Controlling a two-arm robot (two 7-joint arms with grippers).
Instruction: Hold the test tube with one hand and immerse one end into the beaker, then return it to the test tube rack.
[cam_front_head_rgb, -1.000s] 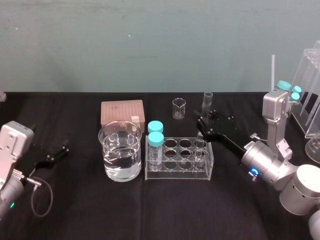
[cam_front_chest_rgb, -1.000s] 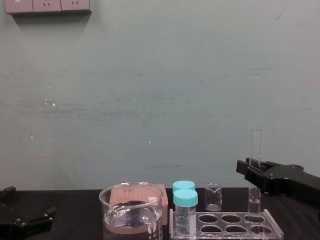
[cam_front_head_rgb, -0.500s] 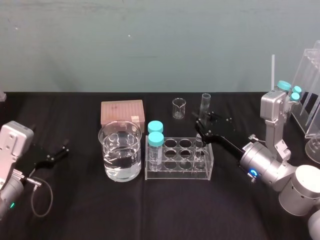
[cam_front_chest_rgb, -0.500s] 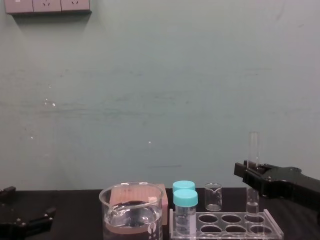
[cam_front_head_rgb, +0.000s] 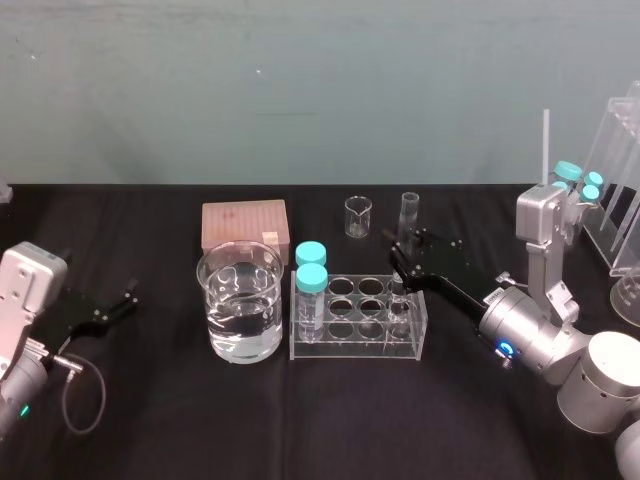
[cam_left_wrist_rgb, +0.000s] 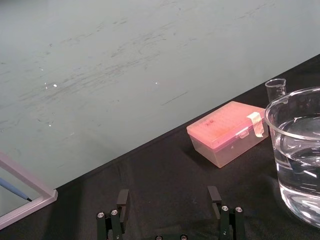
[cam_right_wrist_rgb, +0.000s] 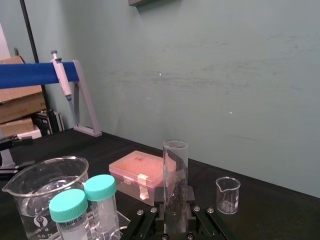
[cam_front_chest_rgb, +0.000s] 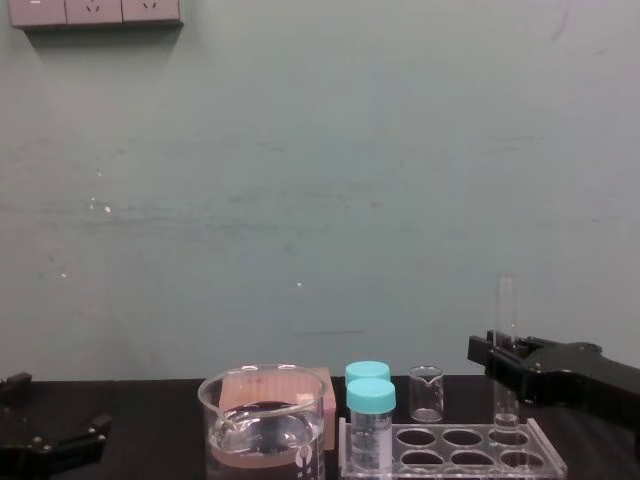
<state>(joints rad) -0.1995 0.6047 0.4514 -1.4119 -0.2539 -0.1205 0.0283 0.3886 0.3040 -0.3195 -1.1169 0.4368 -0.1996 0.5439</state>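
Your right gripper (cam_front_head_rgb: 405, 255) has come down a little since a second ago, and the test tube (cam_front_chest_rgb: 505, 310) has sunk with it, its open top now lower against the wall (cam_front_head_rgb: 300, 80). The gripper is clamped on the test tube, which stands upright, the black flat fingers pinching the thin clear glass about halfway up. Directly below the gripper, the tube's lower end meets the far right hole of the test tube rack (cam_front_head_rgb: 355, 350), a low box of clear acrylic with round holes; you cannot tell how deep it sits.

The table (cam_front_head_rgb: 200, 420) is covered in matte black cloth, and the wall behind it is scuffed pale green with white sockets (cam_front_chest_rgb: 95, 10) high up.

To the left of the right gripper, two clear vials (cam_front_head_rgb: 311, 270) with turquoise caps stand in the rack's other end. Farther left is the beaker (cam_front_head_rgb: 215, 300), wide, round, clear glass, part full of clear liquid. Beyond it lies a frosted pink box (cam_front_head_rgb: 245, 225). A small beaker (cam_front_head_rgb: 357, 215) stands just beyond the gripper.

Your left gripper (cam_front_head_rgb: 125, 300) rests low at the table's left side, fingers apart, well clear of the beaker
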